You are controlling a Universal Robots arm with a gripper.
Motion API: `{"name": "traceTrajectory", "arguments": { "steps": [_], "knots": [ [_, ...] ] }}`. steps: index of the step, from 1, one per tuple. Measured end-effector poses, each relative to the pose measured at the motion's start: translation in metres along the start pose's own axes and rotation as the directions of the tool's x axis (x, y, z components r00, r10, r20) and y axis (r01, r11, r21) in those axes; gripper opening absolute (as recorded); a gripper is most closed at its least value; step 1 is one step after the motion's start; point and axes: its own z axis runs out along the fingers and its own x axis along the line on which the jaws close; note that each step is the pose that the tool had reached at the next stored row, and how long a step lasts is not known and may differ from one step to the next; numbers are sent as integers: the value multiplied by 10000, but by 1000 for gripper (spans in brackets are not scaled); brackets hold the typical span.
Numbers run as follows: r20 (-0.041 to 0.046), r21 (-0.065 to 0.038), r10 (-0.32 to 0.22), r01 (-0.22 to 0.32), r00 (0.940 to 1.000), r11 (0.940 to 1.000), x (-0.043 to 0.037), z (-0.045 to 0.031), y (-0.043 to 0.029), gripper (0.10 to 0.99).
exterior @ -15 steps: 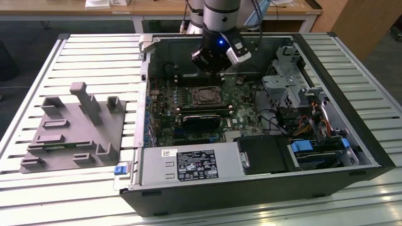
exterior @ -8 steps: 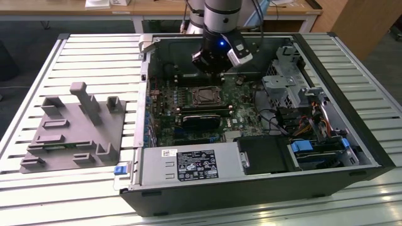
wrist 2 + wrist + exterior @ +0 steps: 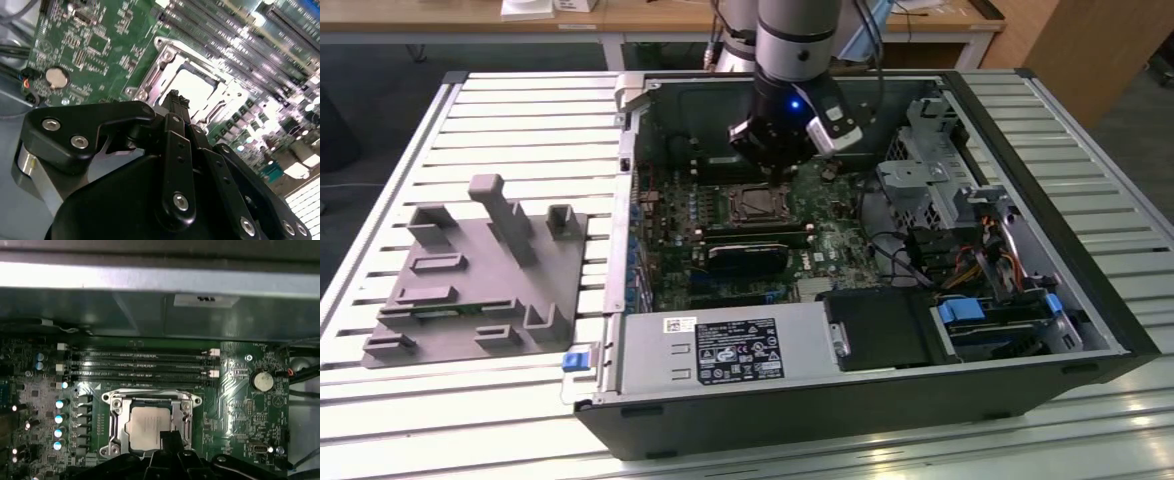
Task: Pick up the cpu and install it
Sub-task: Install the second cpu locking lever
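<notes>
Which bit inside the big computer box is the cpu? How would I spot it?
Look inside the open computer case at the green motherboard. Near its middle, below the robot's gripper, sits a metal socket frame. The cpu is the flat, pale silver square lying inside that frame; it is plain and smooth, unlike the long dark memory slots beside it.

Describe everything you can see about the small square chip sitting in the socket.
The flat square silver-grey metal cpu lies level inside the dark socket with its metal frame on the green motherboard. Its shiny top looks pale and unmarked in both wrist views. The frame surrounds it on all sides. The black gripper hangs just over one edge; whether they touch is unclear.
</notes>
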Motion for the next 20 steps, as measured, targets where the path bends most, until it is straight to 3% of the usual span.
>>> {"name": "traceTrajectory", "arguments": {
  "steps": [20],
  "knots": [
    [-23,-1,3,-3,10000,10000,19,-2,-336,106]
  ]
}}
